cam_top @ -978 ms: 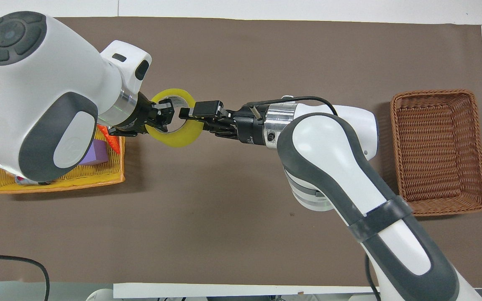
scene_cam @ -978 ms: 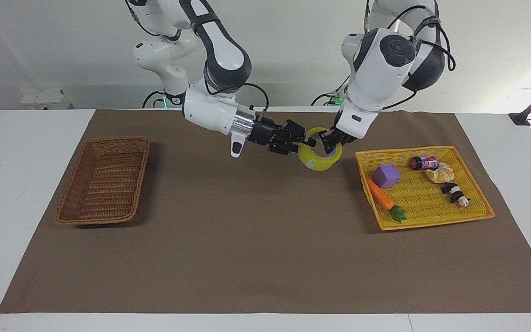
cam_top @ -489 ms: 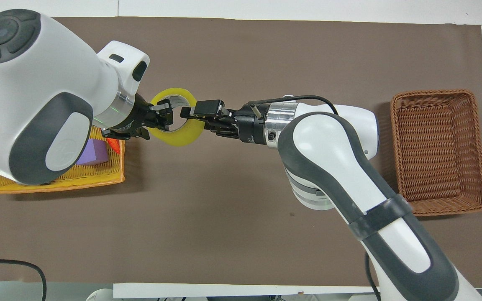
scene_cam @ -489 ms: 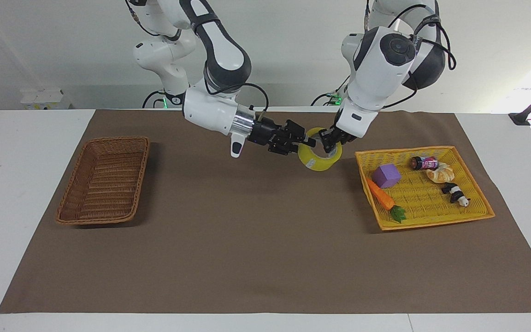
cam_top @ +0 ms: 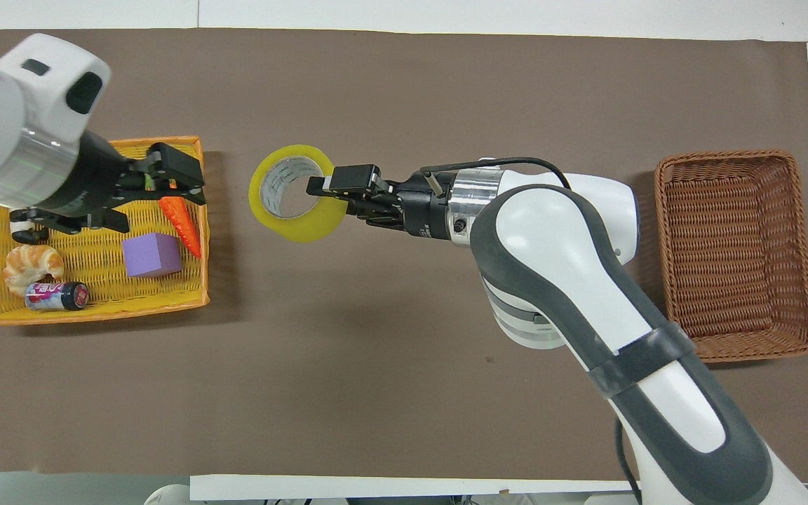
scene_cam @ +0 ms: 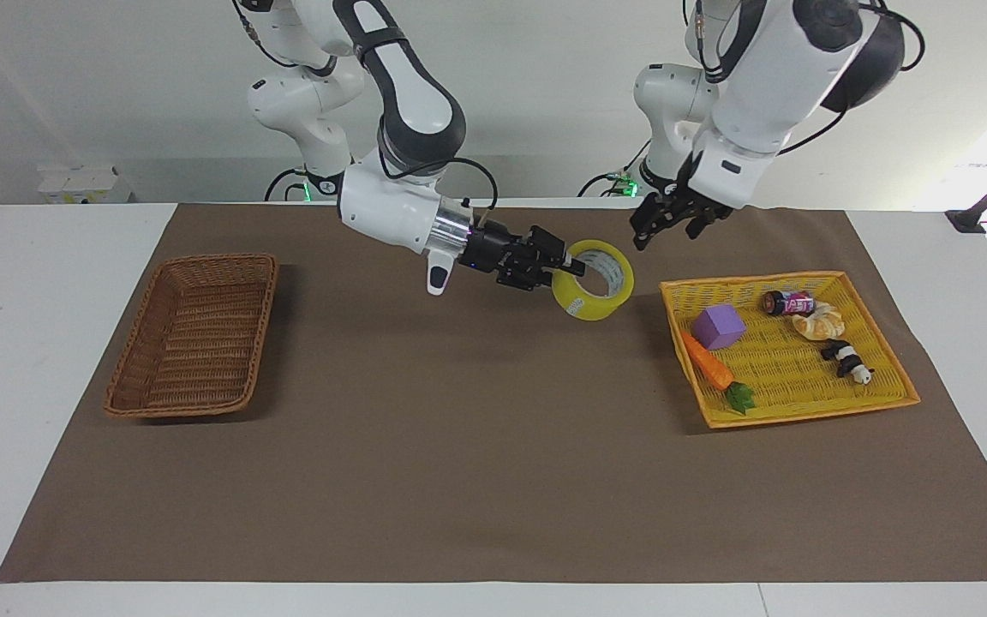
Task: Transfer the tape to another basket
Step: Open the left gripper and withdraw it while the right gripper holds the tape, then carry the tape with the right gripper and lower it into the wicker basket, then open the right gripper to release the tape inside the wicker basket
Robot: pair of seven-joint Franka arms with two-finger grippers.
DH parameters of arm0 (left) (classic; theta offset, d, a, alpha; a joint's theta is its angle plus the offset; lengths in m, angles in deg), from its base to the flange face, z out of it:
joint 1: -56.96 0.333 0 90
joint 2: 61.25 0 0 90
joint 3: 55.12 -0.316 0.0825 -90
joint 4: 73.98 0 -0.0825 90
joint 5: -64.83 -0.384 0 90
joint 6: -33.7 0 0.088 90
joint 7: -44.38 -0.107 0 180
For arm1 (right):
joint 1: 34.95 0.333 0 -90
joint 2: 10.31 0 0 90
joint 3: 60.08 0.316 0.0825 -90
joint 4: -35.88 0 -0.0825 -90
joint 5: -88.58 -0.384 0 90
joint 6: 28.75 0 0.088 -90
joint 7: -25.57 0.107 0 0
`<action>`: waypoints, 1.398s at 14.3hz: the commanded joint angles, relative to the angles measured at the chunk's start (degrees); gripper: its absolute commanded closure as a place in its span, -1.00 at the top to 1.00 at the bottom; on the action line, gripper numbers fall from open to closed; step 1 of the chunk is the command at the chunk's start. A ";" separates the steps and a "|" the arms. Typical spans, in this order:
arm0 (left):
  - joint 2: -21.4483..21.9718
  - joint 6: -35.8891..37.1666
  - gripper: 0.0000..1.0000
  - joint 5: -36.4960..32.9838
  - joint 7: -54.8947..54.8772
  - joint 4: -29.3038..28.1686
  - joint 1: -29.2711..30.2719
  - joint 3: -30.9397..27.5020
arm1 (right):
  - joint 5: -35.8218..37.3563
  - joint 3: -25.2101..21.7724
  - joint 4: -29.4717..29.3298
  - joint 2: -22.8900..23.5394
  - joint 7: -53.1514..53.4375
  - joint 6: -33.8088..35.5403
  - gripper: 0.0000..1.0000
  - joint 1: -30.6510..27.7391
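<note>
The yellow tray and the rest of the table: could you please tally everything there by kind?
Baskets and trays: 2, wicker basket, yellow tray
Tape rolls: 1
Toy foods: 2, carrot, croissant
Cubes: 1
Cans: 1
Toy pandas: 1
Total: 8

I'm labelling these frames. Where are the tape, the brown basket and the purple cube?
tape (scene_cam: 589, 302): facing view, on its yellow outer band.
brown basket (scene_cam: 194, 338): facing view, on its woven floor.
purple cube (cam_top: 152, 254): overhead view, on its top face.

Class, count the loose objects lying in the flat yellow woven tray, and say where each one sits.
5, none apparently hidden. Purple cube and orange toy carrot lie at the tray's end toward the tape; small drink can, croissant and toy panda lie toward the left arm's end.
</note>
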 commanded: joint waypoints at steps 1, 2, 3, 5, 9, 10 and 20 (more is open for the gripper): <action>0.40 1.70 0.99 -4.99 -6.30 -0.39 3.57 0.41 | 5.39 0.10 -0.50 -0.31 -1.80 8.75 -1.00 -7.33; 0.40 2.23 0.99 -5.35 -9.72 -0.57 6.11 0.41 | 8.21 0.01 -0.59 -0.40 -1.88 12.62 -1.00 -10.58; 0.40 2.67 0.99 -5.44 -13.58 -0.48 9.35 0.41 | 11.37 0.01 -0.59 -0.49 -2.67 16.05 -1.00 -13.83; 0.49 1.27 1.00 -5.44 -17.91 -1.35 15.94 0.41 | 16.13 0.01 -0.41 -0.67 -6.00 21.24 -1.00 -20.51; 0.31 -2.06 1.00 -5.44 -17.83 -1.45 23.27 0.32 | 26.41 -0.16 -0.59 -1.37 -7.94 39.69 -1.00 -41.67; 0.31 -2.16 1.00 -5.44 -17.75 -1.53 22.57 0.32 | 29.21 -0.16 -0.93 -1.37 -9.08 43.30 -1.00 -46.16; -5.31 12.25 1.00 -13.70 -18.10 11.38 14.92 1.73 | 51.48 -0.16 -5.69 8.55 -30.70 51.95 -1.00 -66.59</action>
